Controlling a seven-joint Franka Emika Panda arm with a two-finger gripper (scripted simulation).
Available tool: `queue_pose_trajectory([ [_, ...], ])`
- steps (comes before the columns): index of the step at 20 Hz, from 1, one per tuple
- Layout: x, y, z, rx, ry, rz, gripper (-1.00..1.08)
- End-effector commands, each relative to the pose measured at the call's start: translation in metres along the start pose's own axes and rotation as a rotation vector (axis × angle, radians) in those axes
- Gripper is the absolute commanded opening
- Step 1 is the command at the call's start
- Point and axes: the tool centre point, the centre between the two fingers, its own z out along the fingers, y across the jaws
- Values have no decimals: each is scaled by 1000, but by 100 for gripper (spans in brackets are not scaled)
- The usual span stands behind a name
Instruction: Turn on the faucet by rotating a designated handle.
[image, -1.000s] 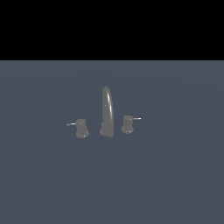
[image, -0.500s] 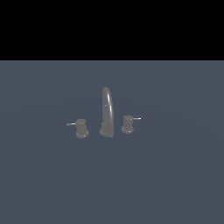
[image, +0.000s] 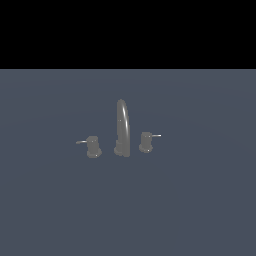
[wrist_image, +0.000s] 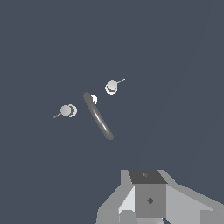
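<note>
Gripper state cannot be told: in the exterior view no gripper or arm is seen at all. On the plain grey-blue bench (image: 200, 210) the faucet (image: 122, 128) is shown upright, its arched spout flanked by two stubby handles. The designated handle (image: 146, 142) is placed at the exterior view's right of the spout, its thin lever pointing right; the twin handle (image: 92, 146) is set on the other side.

In the wrist view, the gripper (wrist_image: 151, 216) is cut off by the frame edge and held well apart from the designated handle (wrist_image: 112, 86). Nothing is judged done; approach and rotation remain. No obstacle is visible except the spout nearby.
</note>
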Motion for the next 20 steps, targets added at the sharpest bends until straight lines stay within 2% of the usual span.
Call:
queue_pose_trajectory([
  [1,20,-4,15,2,0,67,-100],
  [11,90,-14,87,13,-3,330,-100],
  [20,141,-18,166,27,-11,569,-100],
])
